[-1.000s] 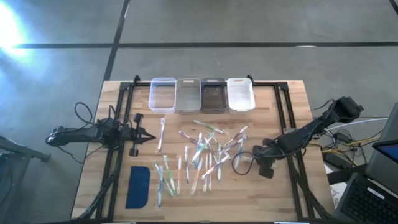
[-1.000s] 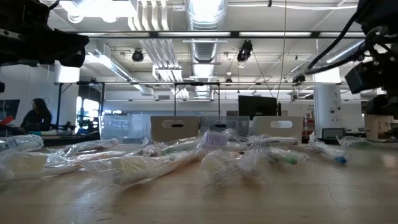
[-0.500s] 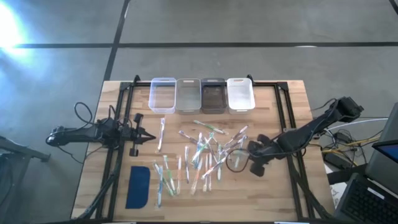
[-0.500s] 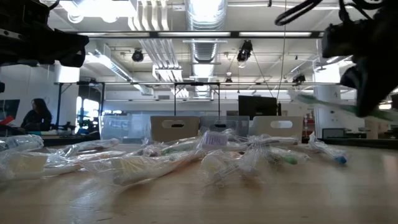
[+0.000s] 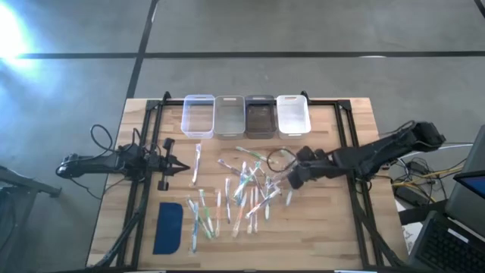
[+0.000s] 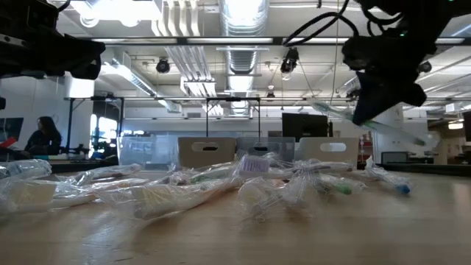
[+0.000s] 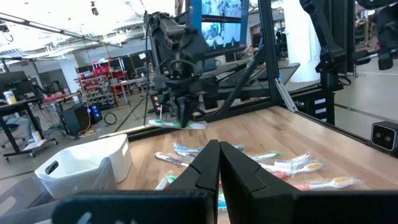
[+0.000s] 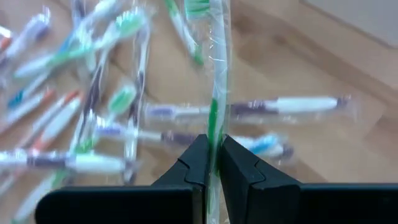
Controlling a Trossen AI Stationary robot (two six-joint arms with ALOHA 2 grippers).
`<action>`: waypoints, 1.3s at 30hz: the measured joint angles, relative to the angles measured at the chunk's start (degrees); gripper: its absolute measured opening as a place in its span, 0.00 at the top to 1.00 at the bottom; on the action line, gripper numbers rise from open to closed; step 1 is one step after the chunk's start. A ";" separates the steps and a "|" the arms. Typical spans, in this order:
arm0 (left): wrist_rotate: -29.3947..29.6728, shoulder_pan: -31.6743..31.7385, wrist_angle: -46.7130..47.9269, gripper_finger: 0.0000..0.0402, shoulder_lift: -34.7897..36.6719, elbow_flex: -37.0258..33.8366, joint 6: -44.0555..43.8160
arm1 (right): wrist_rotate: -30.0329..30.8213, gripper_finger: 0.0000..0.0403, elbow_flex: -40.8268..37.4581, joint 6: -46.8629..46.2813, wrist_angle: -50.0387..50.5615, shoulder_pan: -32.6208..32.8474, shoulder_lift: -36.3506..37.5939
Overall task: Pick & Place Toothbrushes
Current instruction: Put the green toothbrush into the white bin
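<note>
The right claw (image 5: pixel 292 176), pinched on a green wrapped toothbrush (image 8: pixel 215 106), has swung from just right of the pile over the scattered toothbrushes (image 5: pixel 242 189), probably bin-bound; the left claw (image 5: pixel 184 167) waits shut and empty.

The left pincer (image 7: pixel 219 163) is closed in the foreground above a wooden tabletop (image 7: pixel 348 158). Wrapped toothbrushes (image 7: pixel 292 167) lie scattered just beyond it. Farther off, the right pincer (image 7: pixel 180 118) holds one toothbrush (image 7: pixel 177 124) above them. A white bin (image 7: pixel 81 165) sits beside the toothbrushes.
</note>
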State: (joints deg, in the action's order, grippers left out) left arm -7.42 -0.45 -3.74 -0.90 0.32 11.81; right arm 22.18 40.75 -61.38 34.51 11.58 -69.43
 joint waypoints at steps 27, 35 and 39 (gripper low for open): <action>0.00 0.07 0.01 0.96 0.00 0.00 0.00 | 0.31 0.95 5.66 24.79 -8.15 -26.08 0.04; 0.00 0.07 0.00 0.96 0.01 0.00 0.01 | -4.46 0.95 9.95 29.26 -7.73 -34.47 -0.04; 0.00 0.06 0.01 0.96 0.00 0.00 0.01 | -4.88 0.95 11.71 33.08 -7.73 -37.26 -0.04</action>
State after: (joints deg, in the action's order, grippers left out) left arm -7.42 -0.38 -3.74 -0.90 0.32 11.81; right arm 17.30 52.46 -28.30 26.79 -25.68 -69.47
